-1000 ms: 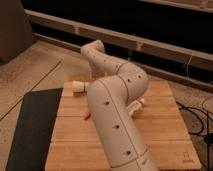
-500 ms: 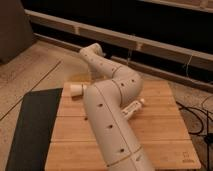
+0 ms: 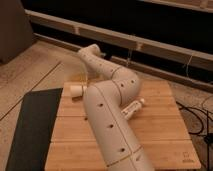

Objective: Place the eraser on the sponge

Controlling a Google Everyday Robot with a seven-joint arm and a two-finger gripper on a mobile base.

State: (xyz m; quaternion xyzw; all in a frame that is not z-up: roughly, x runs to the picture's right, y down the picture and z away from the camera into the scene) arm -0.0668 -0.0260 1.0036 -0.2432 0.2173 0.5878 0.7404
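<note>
Gripper [image 3: 90, 50]: upper middle; open or closed, I cannot tell.
Arm [image 3: 107, 120]: big, white, hides the table's [image 3: 165, 135] middle.
Small white thing [image 3: 75, 90]: left of the arm.
Black mat [image 3: 32, 125]: lower left.

Single view: set high behind arm [image 3: 107, 122], facing forward and down over table [image 3: 162, 131]; arm close, fills centre; gripper [image 3: 90, 52] far off, past table's back edge

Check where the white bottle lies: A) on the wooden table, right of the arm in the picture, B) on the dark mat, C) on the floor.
A: the bottle lies on the table, picture-right of the arm; the tool is by the table's far edge.
</note>
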